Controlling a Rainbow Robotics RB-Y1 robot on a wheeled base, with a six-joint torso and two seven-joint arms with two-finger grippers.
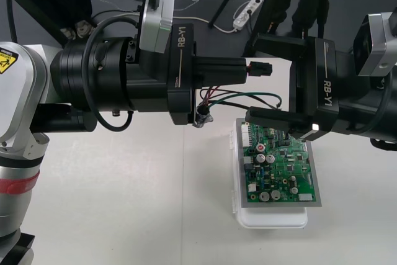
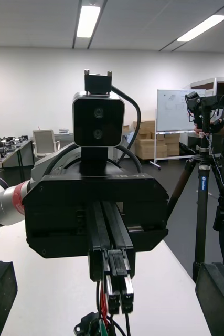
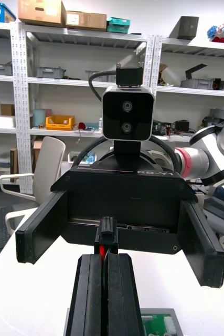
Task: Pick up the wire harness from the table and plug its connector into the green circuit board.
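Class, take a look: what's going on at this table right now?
The left gripper is shut on the wire harness at its black plug, holding it above the table, wires and metal socket dangling. The right gripper, fingers open, faces the plug, perhaps to take it. The green circuit board lies below; the plug is not in it.

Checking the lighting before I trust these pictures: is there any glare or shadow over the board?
Front view: green circuit board evenly lit, no glare, its far end under the open right gripper, which carries one small bright spot. Right wrist view: left gripper is a dark mass, but the wire harness shows red below its shut fingers.
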